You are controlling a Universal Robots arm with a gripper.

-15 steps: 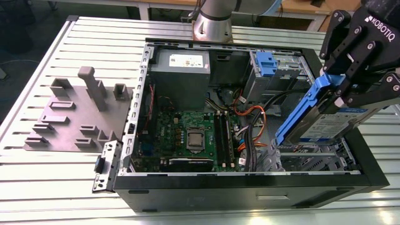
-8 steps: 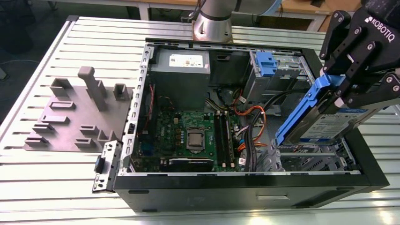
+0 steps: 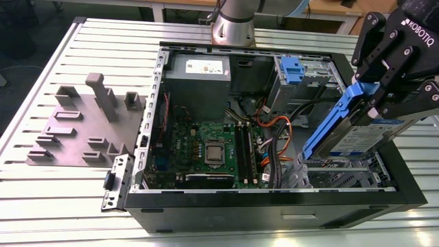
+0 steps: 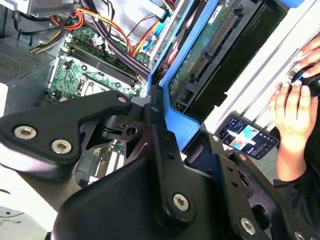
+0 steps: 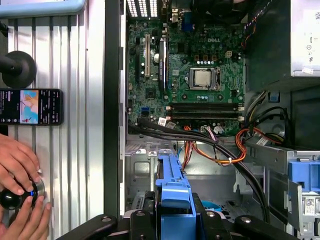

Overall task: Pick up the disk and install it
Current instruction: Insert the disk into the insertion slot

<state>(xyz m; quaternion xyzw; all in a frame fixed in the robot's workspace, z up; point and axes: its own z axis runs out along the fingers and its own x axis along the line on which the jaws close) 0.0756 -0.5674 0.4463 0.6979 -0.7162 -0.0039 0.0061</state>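
Disk held above the open computer case

The fingers (image 3: 384, 100) clamp the disk (image 3: 360, 135) by its blue frame, tilted over the case (image 3: 274, 206) on a ribbed metal worktop (image 3: 61, 200); a phone (image 5: 30, 106) lies beside a person's hand (image 5: 20, 162).

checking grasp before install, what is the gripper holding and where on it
The gripper is shut on the disk, clamped at its upper end by the blue carrier frame, over the open computer case.
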